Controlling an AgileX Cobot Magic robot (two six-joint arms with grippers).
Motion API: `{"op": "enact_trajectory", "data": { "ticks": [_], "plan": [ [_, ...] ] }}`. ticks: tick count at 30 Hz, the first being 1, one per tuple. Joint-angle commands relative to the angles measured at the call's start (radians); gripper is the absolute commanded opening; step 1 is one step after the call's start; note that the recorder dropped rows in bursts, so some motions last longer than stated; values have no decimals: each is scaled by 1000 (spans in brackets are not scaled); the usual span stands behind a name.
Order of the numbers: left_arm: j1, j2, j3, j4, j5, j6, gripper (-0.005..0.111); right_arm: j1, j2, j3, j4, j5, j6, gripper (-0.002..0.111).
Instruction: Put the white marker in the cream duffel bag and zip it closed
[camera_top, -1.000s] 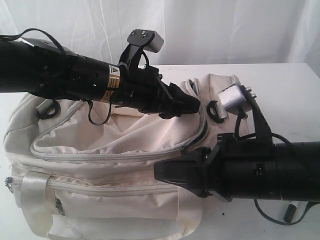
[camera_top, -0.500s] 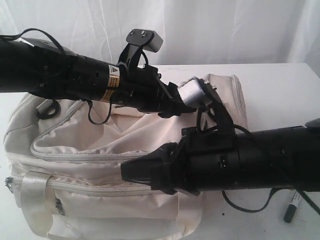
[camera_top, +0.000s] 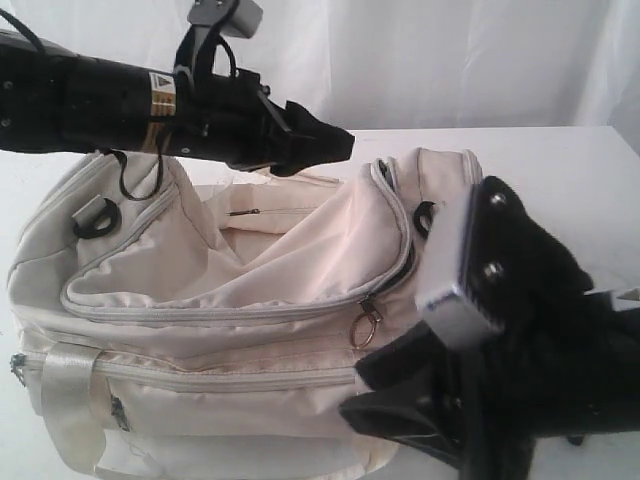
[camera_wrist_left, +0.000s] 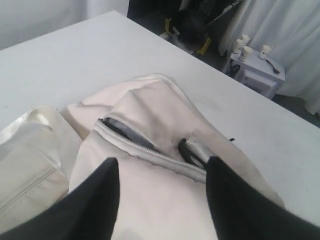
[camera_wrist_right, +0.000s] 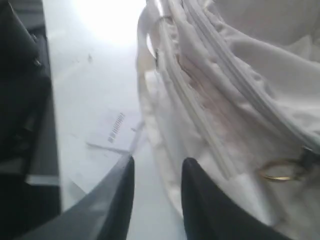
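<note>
The cream duffel bag (camera_top: 200, 300) lies on the white table (camera_top: 560, 170), its top flap slack and gaping at the back. A metal ring zipper pull (camera_top: 365, 325) hangs at the flap's front right corner. My left gripper (camera_top: 335, 145) hovers above the bag's back. It is open (camera_wrist_left: 162, 170) over the bag's end (camera_wrist_left: 150, 200), near a black strap loop (camera_wrist_left: 187, 150). My right gripper (camera_top: 375, 400) sits low at the bag's front right corner. It is open (camera_wrist_right: 157, 175), with nothing between its fingers, beside the bag's side (camera_wrist_right: 210, 115) and the ring pull (camera_wrist_right: 277, 170). The white marker is hidden.
A white curtain (camera_top: 430, 60) hangs behind the table. A paper tag (camera_wrist_right: 112, 130) lies on the table beside the bag. Beyond the table's far edge stand dark equipment (camera_wrist_left: 192, 25) and a small white stand with cups (camera_wrist_left: 255, 62).
My left arm rose and drew back left off the bag. The right arm swung down to the bag's front right corner, now covering the marker. The flap stayed as it was and the ring pull came into view.
</note>
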Motion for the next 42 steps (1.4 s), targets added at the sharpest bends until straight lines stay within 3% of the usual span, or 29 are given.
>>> {"op": "enact_trajectory", "data": {
  "ticks": [1,7,14,16,19,23,27,33,36,39,42],
  "plan": [
    [19,-36,2,9,-146,15,56,3,-104,-4,-461,-93,17,36],
    [19,-65,54,9,-265,69,56,3,-112,-2,-704,-318,44,51],
    [-4,-141,182,9,-311,319,55,3,-39,-2,-738,-404,117,51],
    [-40,-170,214,9,-178,414,51,3,-32,-2,-738,-425,243,51],
    [-119,-197,233,9,163,531,44,3,-35,-2,-738,-475,398,51],
    [-245,-203,233,9,594,577,44,3,-49,-2,-736,-551,584,51],
    [-364,-203,233,9,898,581,44,3,-83,-2,-736,-592,790,51],
    [-531,-203,250,9,999,586,46,-23,-97,-2,-736,-552,1227,51],
    [-603,-203,303,5,1110,632,49,-43,-89,-2,-736,-545,1323,55],
    [-629,-203,361,-83,1201,656,56,-45,-70,-2,-736,-545,1372,64],
    [-629,-203,410,-164,1203,656,58,-45,-39,-2,-736,-543,1447,68]
  ]
}}
